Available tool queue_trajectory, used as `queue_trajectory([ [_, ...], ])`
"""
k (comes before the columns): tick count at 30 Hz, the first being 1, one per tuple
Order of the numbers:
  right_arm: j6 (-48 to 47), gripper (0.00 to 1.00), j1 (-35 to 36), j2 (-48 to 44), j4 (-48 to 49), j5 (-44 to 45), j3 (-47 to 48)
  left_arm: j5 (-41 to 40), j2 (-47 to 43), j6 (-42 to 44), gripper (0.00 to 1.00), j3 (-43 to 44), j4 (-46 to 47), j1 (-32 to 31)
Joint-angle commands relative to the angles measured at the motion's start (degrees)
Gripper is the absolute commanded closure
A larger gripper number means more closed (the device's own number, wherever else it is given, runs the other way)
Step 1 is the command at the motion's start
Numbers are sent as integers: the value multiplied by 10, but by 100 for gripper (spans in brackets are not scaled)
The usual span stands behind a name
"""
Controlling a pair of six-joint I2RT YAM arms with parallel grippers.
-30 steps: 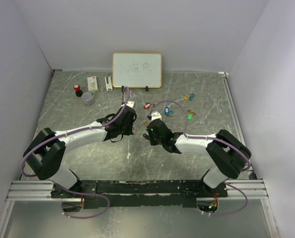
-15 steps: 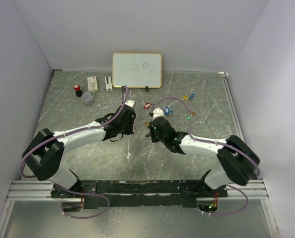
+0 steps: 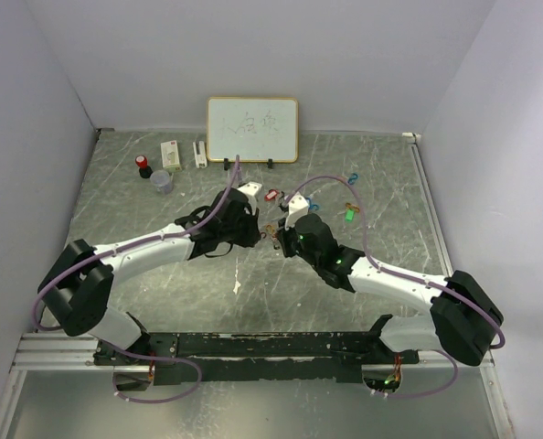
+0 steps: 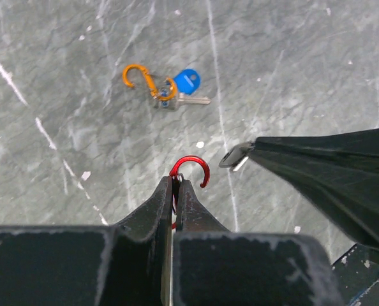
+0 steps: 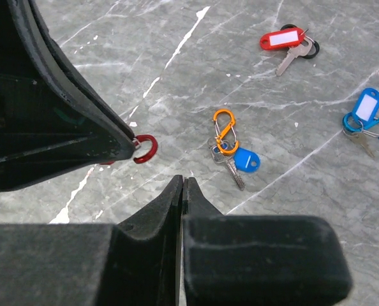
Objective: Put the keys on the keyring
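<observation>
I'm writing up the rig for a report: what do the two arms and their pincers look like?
Both the left arm and right arm have white links, black joints and lilac cable loops; green lights show on the right one. The left pincer and right pincer are black, with tapering fingers.

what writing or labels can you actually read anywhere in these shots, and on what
Nothing can be quoted; no text is legible.
whiteboard: faint handwritten marks, too faint and small to read.
small white box: a red mark, too small to read.
red key tag: white label window, nothing written on it.
blue key tag: white label window, nothing written on it.
</observation>
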Motion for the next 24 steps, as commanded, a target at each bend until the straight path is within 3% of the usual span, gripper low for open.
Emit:
queue_trajectory([
  [1,-17,100,2,-5,20,-14,4,33,9,19,93,34,23,-11],
  [24,-20,100,4,-14,33,-47,-3,31,42,16,93,70,11,-20],
])
